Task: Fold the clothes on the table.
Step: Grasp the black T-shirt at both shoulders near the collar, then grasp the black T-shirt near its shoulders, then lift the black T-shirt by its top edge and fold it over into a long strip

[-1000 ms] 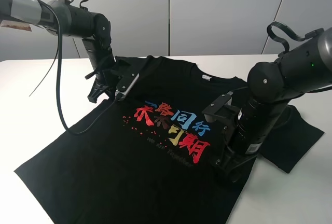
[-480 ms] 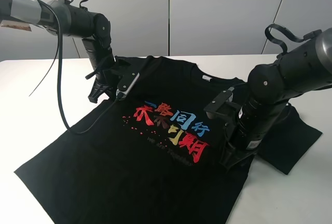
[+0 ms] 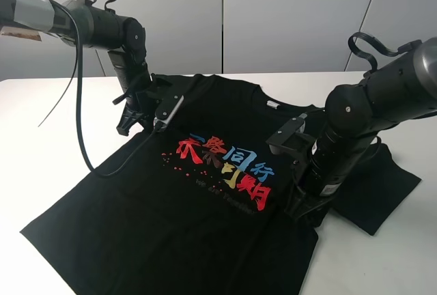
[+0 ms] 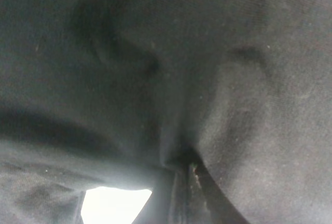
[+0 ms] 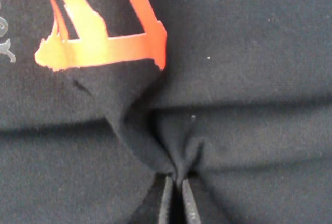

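The black T-shirt point(image 3: 171, 220) lies spread face up on the white table point(image 3: 41, 158). Its red, blue and yellow characters point(image 3: 225, 165) are on the chest and the white neck label point(image 3: 272, 104) is at the collar. My left gripper point(image 3: 138, 123) is down on the shirt's left shoulder. In the left wrist view it point(image 4: 182, 169) is shut on a bunch of black cloth point(image 4: 218, 105). My right gripper point(image 3: 305, 207) is down on the shirt's right side beside the print. In the right wrist view it point(image 5: 175, 178) pinches a ridge of cloth below a red character point(image 5: 104, 22).
A black cable point(image 3: 78, 104) hangs from the left arm and trails over the shirt's left side. The shirt's right sleeve point(image 3: 382, 186) lies flat behind the right arm. Bare table surrounds the shirt, with grey wall panels point(image 3: 287, 15) behind.
The right gripper has shifted slightly away from the table's front edge and has just closed on the cloth. The shirt's right side and print have moved slightly inward. The left arm has not moved.
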Robot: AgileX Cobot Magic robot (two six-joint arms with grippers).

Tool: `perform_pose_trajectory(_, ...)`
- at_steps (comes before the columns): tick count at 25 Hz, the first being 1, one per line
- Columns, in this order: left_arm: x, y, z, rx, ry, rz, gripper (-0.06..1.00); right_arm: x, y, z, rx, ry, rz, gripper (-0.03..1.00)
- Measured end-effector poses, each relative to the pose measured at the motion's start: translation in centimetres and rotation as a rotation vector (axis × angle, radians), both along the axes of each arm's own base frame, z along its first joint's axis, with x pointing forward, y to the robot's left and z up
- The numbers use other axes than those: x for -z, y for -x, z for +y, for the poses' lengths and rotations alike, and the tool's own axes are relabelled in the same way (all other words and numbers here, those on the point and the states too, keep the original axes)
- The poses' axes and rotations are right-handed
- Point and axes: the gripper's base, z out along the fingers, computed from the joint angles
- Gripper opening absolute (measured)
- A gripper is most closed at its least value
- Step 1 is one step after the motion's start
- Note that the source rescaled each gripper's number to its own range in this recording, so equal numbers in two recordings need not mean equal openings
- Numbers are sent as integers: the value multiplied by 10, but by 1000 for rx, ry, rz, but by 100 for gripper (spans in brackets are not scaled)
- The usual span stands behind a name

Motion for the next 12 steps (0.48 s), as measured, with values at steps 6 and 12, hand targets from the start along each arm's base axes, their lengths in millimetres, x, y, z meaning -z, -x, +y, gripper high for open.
perform_pose_trajectory(6,-3,0,-2,-70,36,-5,0,-2,-4,3,-21,24,51,0)
perform_pose_trajectory(12,-17,-1,-4,-95,69,-30,0,-16,3,-4,-48,77,61,0)
